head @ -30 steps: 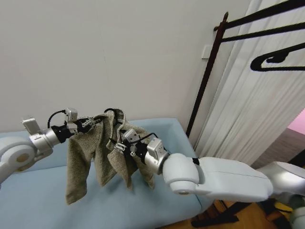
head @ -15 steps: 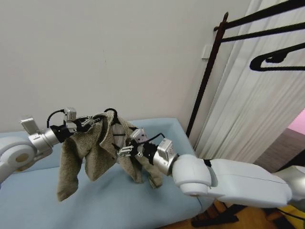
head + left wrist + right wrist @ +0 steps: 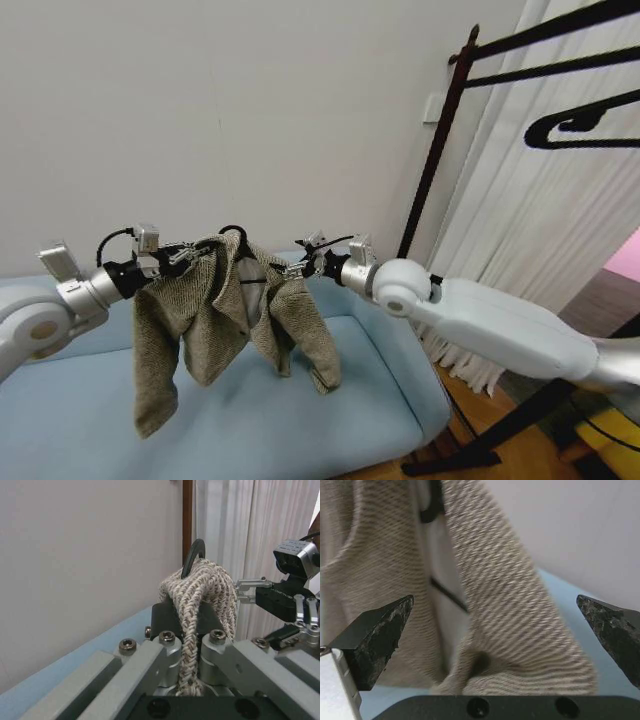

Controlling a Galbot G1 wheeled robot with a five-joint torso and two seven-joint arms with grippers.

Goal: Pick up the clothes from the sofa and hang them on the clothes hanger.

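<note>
Left gripper [image 3: 183,256] is clamping the cardigan [image 3: 215,315] above the sofa [image 3: 70,420] — right gripper [image 3: 305,265] is hovering alongside, jaws apart. Pinching the free shoulder firmly is looking best, keeping the hanger [image 3: 238,236] level.

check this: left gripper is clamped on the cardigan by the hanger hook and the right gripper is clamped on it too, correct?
No: the right gripper is open, its fingertips wide apart before the cardigan in the right wrist view. The left gripper is clamped on the cardigan by the hanger hook.
</note>
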